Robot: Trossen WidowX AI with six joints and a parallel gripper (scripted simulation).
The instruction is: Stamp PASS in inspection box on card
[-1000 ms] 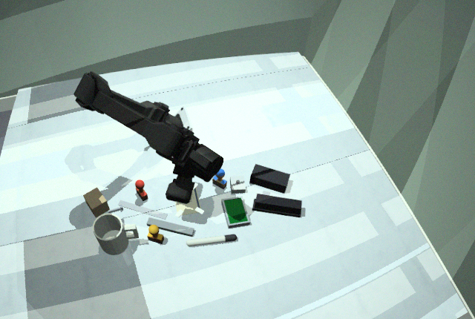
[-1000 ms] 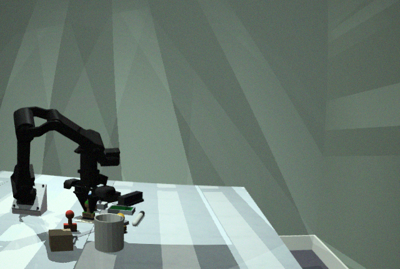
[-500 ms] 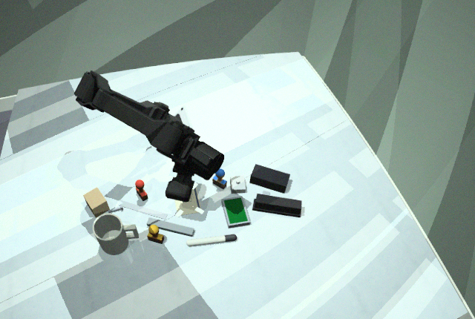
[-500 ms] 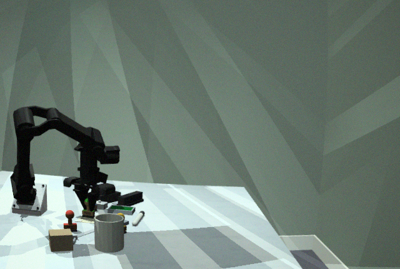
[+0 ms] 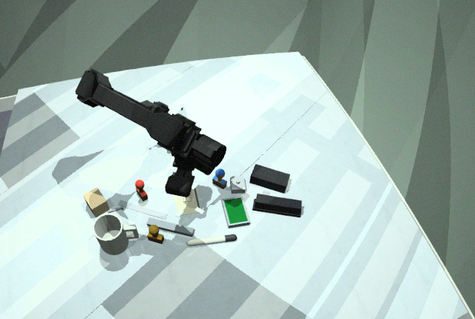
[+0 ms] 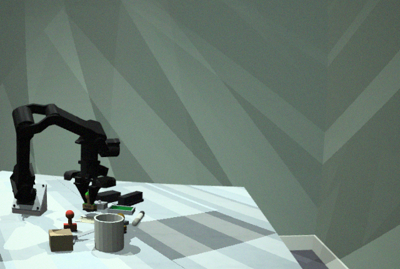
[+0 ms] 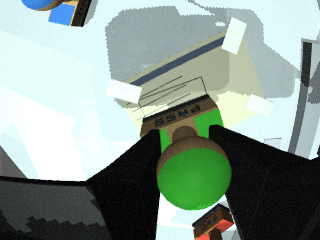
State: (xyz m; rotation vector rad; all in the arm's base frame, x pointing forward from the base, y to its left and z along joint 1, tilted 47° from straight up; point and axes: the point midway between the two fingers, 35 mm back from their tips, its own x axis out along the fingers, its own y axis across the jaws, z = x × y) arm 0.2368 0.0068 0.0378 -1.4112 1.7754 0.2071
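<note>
My gripper (image 6: 87, 199) (image 7: 184, 136) is shut on the green-knobbed PASS stamp (image 6: 89, 206) (image 7: 175, 119). The stamp is upright, its base a little above the card (image 5: 184, 207) (image 7: 217, 62), over the side nearer the arm. The cream card has a dark blue stripe and white tabs at its corners. The inspection box (image 7: 204, 86) is a thin outline, partly hidden behind the stamp's base; no print shows in its visible part. The stamp's underside is hidden. The green ink pad (image 5: 235, 211) (image 6: 124, 208) lies open, right of the card in the top view.
A red stamp (image 5: 139, 185) (image 6: 69, 213), blue stamp (image 5: 220, 173) and yellow stamp (image 5: 154, 230) stand around the card. Nearby are a grey mug (image 5: 115, 239) (image 6: 109, 233), tan block (image 5: 96, 202), marker (image 5: 208, 240), grey bar (image 5: 171, 227), small grey weight (image 5: 237, 185) and black blocks (image 5: 268, 178) (image 5: 277, 205).
</note>
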